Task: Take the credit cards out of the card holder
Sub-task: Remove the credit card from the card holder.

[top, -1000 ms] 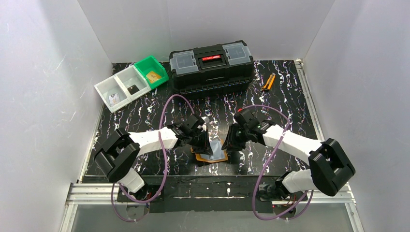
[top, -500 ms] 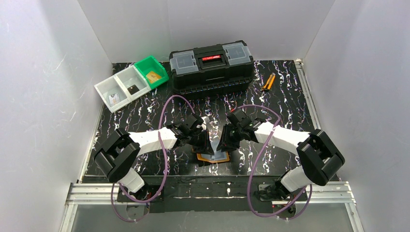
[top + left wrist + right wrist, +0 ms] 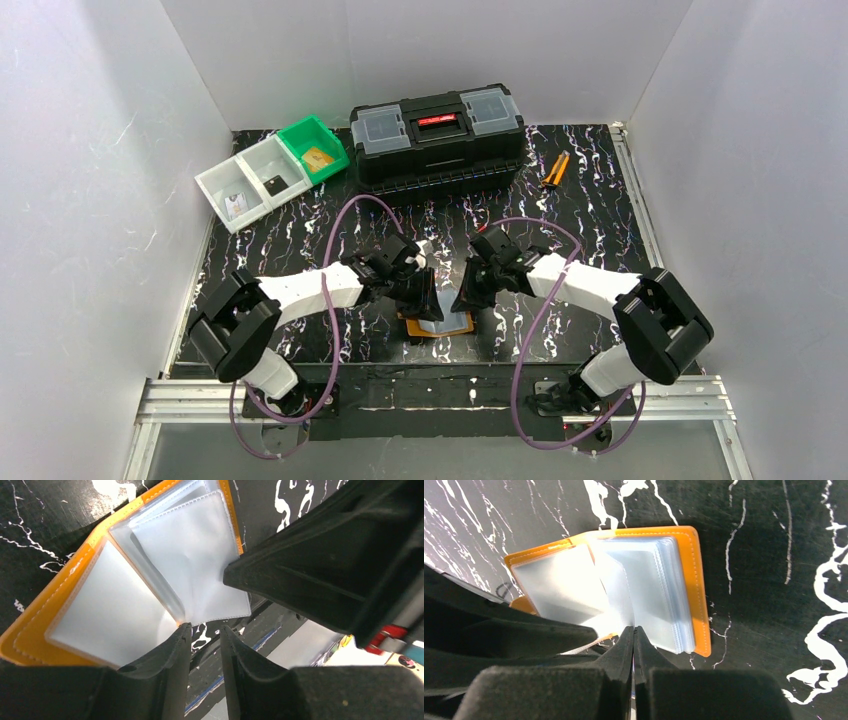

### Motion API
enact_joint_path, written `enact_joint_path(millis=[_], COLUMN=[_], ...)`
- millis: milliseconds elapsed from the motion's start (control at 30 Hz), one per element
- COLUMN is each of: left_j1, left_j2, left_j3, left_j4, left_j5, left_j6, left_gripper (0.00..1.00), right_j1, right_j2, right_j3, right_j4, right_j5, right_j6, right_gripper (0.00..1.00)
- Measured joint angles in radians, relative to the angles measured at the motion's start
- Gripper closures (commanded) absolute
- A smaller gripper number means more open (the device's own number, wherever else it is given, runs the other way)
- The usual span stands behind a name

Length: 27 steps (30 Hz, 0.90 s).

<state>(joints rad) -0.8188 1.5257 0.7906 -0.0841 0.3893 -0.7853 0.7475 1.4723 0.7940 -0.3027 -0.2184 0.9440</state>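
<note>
While card holder (image 3: 696, 580) lies open at near edge of tabletop (image 3: 600, 200), step: searching sleeves (image 3: 195, 555). Your left gripper (image 3: 202, 635) slightly spread, empty; right gripper (image 3: 634, 630) pressed together at sleeve edge. Next: find loaded pocket.

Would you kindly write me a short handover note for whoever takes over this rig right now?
Left gripper: jaws slightly apart, nothing between them, at the card holder's edge.
Right gripper: jaws shut at the edge of the clear pockets; whether they pinch one is unclear.
The card holder lies open on the table between both arms.
Done: pockets in view look empty; a gold-tan flat item, perhaps a card, lies in the green bin.
Left: check the remaining pockets and pull any card found.
</note>
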Motion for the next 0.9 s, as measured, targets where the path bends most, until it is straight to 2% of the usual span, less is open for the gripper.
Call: enact_joint_path(millis=[300,500,700,900], left_j1=[0.006,0.018,0.019,0.019], left_j2=[-0.075,-0.041,0.026,0.031], left_j3=[0.056,0.064,0.069,0.069], left_j4=[-0.134,-0.174,-0.179,-0.179], left_j5=[-0.091,-0.13,-0.146,-0.146], left_j6=[0.044,0.069,0.072,0.076], left_gripper=[0.8,0.88,0.94,0.99], right_j1=[0.0,0.0,0.006,0.051], right_j2=[-0.086,-0.15,-0.13,-0.04], right_j3=[-0.053,-0.053,-0.04,0.031], right_j4=[-0.023,-0.062,-0.07,-0.061], right_j5=[0.036,0.068,0.066,0.049], right_j6=[0.0,-0.006,-0.007,-0.003], right_gripper=[0.99,0.99,0.99,0.97])
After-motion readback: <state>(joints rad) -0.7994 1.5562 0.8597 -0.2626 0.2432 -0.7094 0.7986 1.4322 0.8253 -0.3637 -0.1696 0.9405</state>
